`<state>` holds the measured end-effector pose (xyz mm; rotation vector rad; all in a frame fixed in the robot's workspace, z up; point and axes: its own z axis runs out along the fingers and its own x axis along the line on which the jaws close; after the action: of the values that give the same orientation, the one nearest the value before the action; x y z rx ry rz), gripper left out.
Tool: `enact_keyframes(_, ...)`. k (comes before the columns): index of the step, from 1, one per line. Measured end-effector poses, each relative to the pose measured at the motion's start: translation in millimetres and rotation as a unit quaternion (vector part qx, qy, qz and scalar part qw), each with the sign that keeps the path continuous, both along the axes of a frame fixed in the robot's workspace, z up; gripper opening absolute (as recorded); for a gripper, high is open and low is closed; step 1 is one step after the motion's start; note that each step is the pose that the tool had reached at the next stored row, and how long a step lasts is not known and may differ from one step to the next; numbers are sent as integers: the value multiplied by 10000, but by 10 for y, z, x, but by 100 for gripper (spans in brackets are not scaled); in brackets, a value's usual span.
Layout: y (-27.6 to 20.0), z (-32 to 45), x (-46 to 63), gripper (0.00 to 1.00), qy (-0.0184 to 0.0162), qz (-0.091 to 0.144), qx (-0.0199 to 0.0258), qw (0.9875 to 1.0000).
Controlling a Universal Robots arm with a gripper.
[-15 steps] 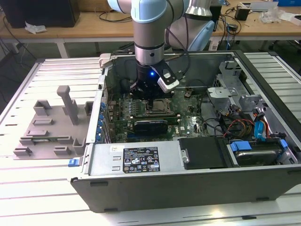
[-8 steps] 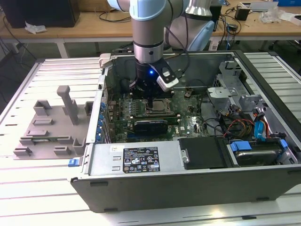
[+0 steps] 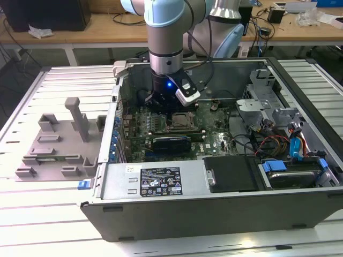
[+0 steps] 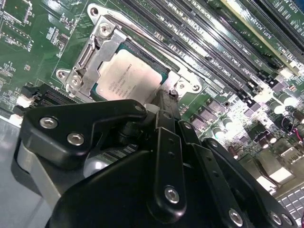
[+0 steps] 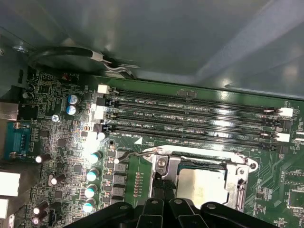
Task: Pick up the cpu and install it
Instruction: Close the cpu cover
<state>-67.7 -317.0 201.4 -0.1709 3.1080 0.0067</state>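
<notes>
We see the cpu (image 4: pixel 127 73) lying in the socket (image 4: pixel 102 37), with our end effector (image 4: pixel 166 99) at the socket's edge. We cannot tell its grip.

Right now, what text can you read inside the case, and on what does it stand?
Little reads reliably.
Sticker on the power supply: print too small.
cpu lid, second wrist view: faint marking, blurred.
Motherboard beside the memory slots, first wrist view: white lettering, 'DIMM' and 'CPU1'.
</notes>
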Motion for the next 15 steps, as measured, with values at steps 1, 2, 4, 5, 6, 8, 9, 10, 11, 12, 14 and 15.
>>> enact_keyframes(1,0,0,0,11,0,0,1,10000)
enact_keyframes(2,0,0,0,11,-1,0,1,10000)
enact_keyframes(4,1,10,1,11,-3,0,5,10000)
enact_keyframes(5,2,17,1,11,-5,0,9,10000)
enact_keyframes(6,2,39,1,11,-2,0,5,10000)
enact_keyframes(8,1,58,0,11,-2,0,3,10000)
enact_keyframes(9,0,73,0,11,-1,0,2,10000)
enact_keyframes(10,1,96,0,11,-2,0,3,10000)
enact_keyframes(11,1,128,0,11,-2,0,3,10000)
enact_keyframes(12,1,154,0,11,-2,0,2,10000)
enact_keyframes(14,0,196,0,11,-1,0,2,10000)
enact_keyframes(15,1,199,8,11,-2,2,3,10000)
